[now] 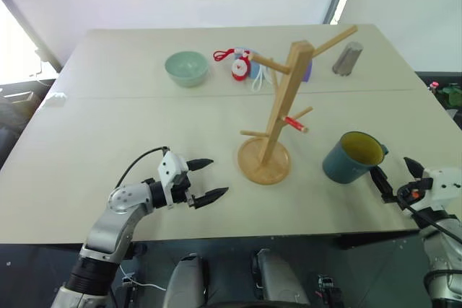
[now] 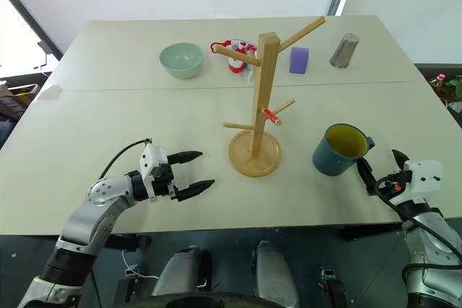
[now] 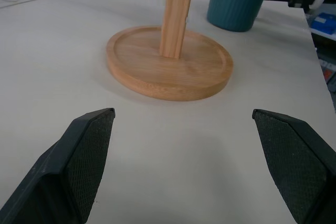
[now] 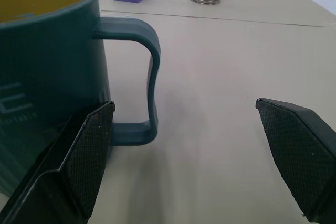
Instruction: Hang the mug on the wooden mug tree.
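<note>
Both claws gaping wide, the mug unclaimed!

The right claw (image 2: 377,166) sits low over the tabletop (image 2: 108,120), fingers spread and empty, just beside the mug (image 2: 338,151), whose handle faces it. The mug stands upright, near the wooden mug tree (image 2: 258,106) to its left. The left claw (image 2: 190,172) is spread too, aimed at the tree's round base.

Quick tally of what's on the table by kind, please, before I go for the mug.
Drinking vessels: 2, the mug and the grey ribbed tumbler
Bowls: 1, the pale green bowl
Stands: 1, the wooden mug tree
Blocks: 1, the purple block
Other: 2, the red and white item and the blue item with a white cord behind the tree
Total: 7
</note>
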Controlling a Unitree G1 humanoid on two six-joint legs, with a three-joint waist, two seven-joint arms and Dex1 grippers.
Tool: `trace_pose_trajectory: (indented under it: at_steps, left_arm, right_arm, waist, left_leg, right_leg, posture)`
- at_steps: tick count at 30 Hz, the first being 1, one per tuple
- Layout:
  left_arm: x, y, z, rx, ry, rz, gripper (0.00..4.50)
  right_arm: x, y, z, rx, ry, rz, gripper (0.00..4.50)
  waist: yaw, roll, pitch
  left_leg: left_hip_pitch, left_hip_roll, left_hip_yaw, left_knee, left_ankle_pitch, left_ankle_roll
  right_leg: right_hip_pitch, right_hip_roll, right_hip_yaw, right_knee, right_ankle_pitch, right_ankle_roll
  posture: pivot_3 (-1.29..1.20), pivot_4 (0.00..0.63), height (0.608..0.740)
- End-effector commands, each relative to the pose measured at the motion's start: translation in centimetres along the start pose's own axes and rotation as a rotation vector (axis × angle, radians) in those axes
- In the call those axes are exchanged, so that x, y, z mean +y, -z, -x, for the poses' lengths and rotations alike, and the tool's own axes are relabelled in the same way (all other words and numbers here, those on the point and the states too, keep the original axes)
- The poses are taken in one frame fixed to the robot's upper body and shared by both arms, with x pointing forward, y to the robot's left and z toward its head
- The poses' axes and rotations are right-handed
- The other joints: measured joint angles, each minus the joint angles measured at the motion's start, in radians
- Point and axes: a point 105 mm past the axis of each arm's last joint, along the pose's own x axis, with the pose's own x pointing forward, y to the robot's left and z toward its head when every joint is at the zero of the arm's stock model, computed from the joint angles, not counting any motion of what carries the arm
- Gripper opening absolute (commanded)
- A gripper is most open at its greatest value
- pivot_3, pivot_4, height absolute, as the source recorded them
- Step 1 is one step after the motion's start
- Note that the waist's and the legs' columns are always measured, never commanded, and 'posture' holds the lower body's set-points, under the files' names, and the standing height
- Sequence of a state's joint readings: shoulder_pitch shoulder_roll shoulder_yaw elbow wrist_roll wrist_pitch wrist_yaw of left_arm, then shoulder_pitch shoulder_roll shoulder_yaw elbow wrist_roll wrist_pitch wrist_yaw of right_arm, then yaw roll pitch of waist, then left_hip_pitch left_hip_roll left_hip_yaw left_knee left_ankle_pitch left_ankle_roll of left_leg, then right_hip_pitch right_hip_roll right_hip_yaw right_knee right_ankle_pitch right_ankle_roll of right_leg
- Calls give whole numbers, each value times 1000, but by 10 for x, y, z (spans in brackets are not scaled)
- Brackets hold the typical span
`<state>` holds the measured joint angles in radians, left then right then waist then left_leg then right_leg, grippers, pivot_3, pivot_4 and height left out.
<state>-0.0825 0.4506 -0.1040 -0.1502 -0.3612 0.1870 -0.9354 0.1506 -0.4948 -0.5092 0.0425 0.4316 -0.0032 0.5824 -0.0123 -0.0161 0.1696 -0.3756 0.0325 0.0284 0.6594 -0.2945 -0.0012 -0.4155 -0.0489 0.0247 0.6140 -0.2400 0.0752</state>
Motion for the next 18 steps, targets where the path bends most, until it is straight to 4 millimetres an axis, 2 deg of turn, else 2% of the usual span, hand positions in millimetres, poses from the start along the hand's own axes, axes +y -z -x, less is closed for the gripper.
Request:
trace_pose_trajectory:
  at_steps: [1,18]
  left_arm:
    - [-5,-5,0,-25,19,-23,4500]
    - [-10,-16,-3,-31,35,-34,4500]
  right_arm:
    - [-2,-11,-8,-23,-26,18,4467]
    - [-5,-7,-34,-10,-110,-31,4467]
  waist:
    - [-2,0,0]
    - [0,0,0]
  left_leg:
    - [0,0,0,0,0,0]
    - [0,0,0,0,0,0]
  right_leg:
    - [0,0,0,0,0,0]
    - [0,2,0,0,0,0]
  posture:
    - [0,150,740]
    - [0,150,740]
